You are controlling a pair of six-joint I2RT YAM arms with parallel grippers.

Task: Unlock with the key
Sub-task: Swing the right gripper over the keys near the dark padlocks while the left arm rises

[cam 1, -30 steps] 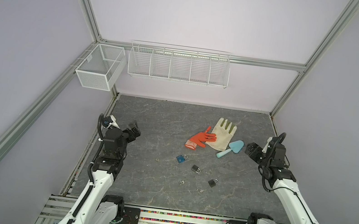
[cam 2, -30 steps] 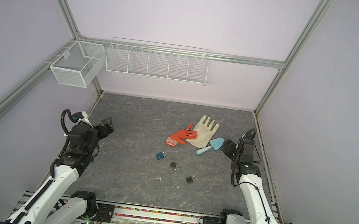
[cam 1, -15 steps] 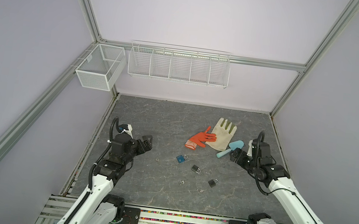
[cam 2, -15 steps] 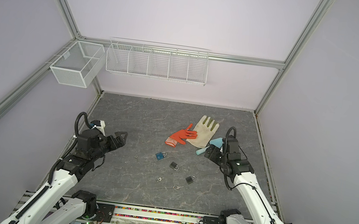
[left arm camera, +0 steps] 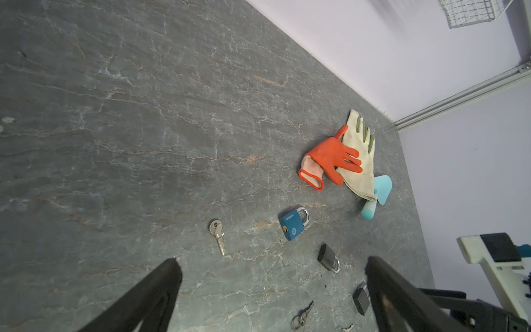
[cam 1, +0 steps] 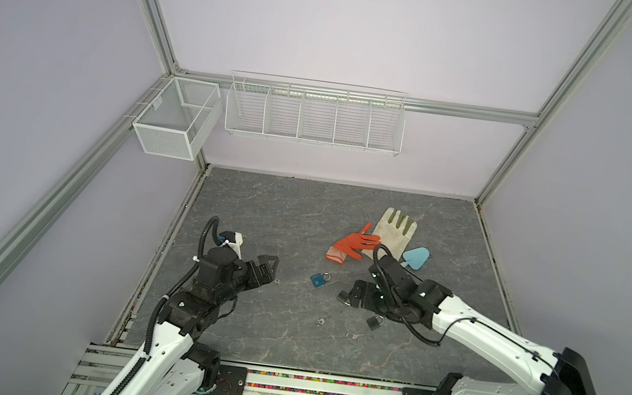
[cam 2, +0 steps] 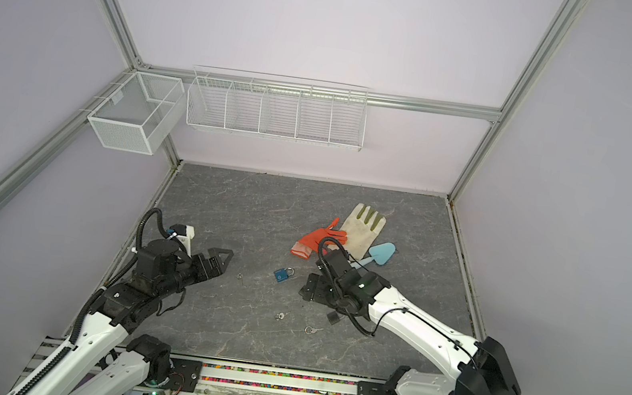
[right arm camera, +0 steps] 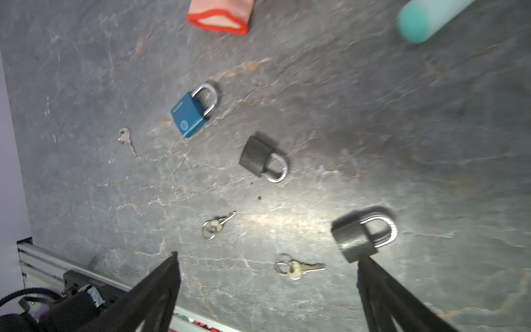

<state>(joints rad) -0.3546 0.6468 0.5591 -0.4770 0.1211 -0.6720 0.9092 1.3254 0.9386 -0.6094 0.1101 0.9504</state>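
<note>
A bare key [left arm camera: 217,234] lies flat on the table [cam 1: 262,208], left of its centre. The blue padlock [left arm camera: 293,224] lies near it at the middle. Just right of the blue padlock are a dark padlock [right arm camera: 261,159] and a second dark padlock [right arm camera: 359,235]. A ringed key [right arm camera: 215,225] and another ringed key [right arm camera: 296,267] lie nearer the front edge. The left gripper [left arm camera: 271,261] is just beside the bare key, jaws spread wide and empty. The right gripper [right arm camera: 267,256] hangs above the dark padlocks, jaws likewise wide and empty. An orange glove [cam 1: 353,246], cream glove [cam 1: 395,235] and blue trowel [cam 1: 417,258] lie toward the far right corner.
</note>
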